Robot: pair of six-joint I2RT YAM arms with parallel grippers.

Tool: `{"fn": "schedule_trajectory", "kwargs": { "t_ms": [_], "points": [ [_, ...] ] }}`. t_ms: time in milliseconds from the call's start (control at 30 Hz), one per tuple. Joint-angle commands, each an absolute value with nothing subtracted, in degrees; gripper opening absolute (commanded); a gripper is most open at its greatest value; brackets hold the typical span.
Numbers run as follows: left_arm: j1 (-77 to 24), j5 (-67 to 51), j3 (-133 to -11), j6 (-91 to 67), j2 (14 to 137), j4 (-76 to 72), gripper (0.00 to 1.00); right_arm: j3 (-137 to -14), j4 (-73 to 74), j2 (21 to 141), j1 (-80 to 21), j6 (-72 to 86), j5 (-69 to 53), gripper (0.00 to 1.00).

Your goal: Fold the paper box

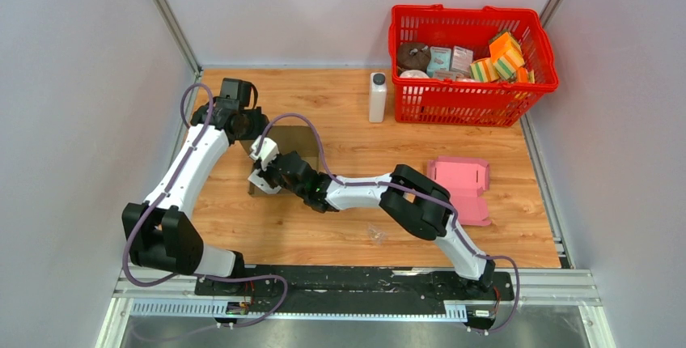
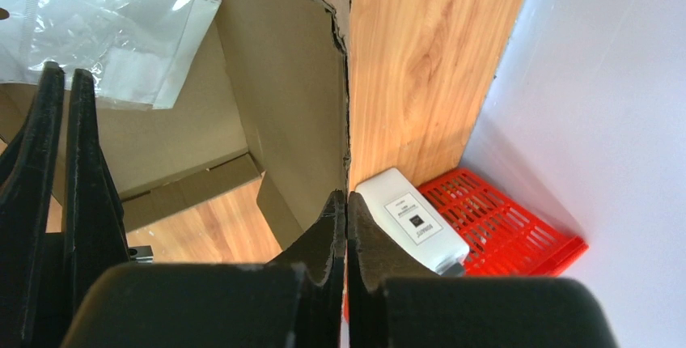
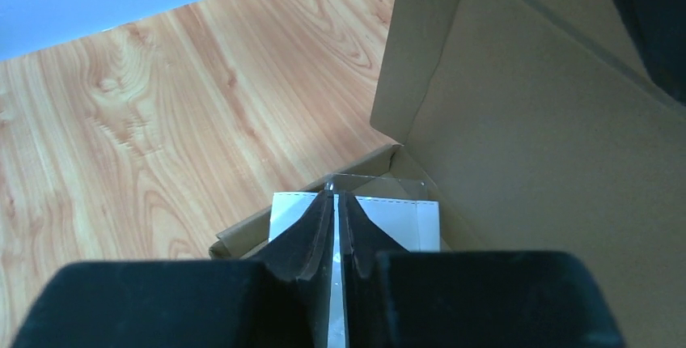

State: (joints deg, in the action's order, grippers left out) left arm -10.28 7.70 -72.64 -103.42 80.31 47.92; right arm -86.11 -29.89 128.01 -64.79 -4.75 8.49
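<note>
The brown cardboard box (image 1: 295, 139) sits left of the middle of the wooden tabletop (image 1: 348, 97), right under both arms. The left end effector (image 1: 243, 129) is closed on the edge of one raised box wall, at the far-left side of the box. In the left wrist view that torn edge runs straight up & away from its fingers (image 2: 372, 243). The right end effector (image 1: 257, 167) reaches in from the right, low, w/ its tips over the box floor. Its fingers are almost together. We can't tell if they pinch the clear plastic bag with a white sheet (image 3: 396, 218) or nothing. We think the next move lets go of the held wall, so the left arm leads.
</note>
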Motion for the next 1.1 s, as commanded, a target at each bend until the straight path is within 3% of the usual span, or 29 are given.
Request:
{"fn": "schedule_trajectory", "kwargs": {
  "t_ms": [0, 267, 467, 533, 567, 667, 733, 800, 833, 1067],
  "points": [
    [-11.25, 4.75, -75.23, -103.8, 79.81, 48.96, 0.0, -87.8, -27.16, 132.45, -64.69, -5.28, 9.75, 0.11],
    [-11.25, 6.67, -74.88, -103.45, 79.01, 48.6, 0.0, -79.82, -34.44, 130.87, -64.86, -1.94, 12.57, 0.04],
    [-11.16, 6.95, -70.23, -100.65, 77.61, 39.48, 0.0, -74.53, -36.83, 126.04, -63.2, 2.01, 11.35, 0.07],
    [-11.16, 5.98, -68.29, -99.32, 77.26, 34.92, 0.09, -74.79, -36.48, 125.6, -62.49, 2.55, 10.55, 0.08],
    [-11.16, 5.72, -68.2, -97.92, 77.26, 34.72, 0.23, -74.88, -36.39, 125.42, -61.79, 2.72, 9.76, 0.08],
    [-10.99, 5.89, -68.38, -93.37, 76.47, 34.1, 0.42, -74.62, -35.95, 124.81, -61.0, 2.81, 8.53, 0.08],
    [-10.55, 6.67, -68.03, -90.8, 74.72, 33.84, 0.48, -74.53, -35.69, 124.37, -60.73, 3.08, 7.74, 0.08],
    [-9.85, 7.12, -66.37, -87.02, 73.22, 32.61, 0.68, -74.79, -35.07, 123.93, -60.64, 2.99, 6.25, 0.08],
    [-9.5, 6.34, -65.75, -85.88, 71.73, 30.95, 0.72, -75.06, -34.98, 123.93, -60.64, 3.08, 5.46, 0.08],
    [-6.24, 3.52, -61.79, -76.06, 66.45, 29.27, 0.75, -80.24, -29.19, 125.08, -61.43, 3.78, 5.69, 0.09]
  ]
}}
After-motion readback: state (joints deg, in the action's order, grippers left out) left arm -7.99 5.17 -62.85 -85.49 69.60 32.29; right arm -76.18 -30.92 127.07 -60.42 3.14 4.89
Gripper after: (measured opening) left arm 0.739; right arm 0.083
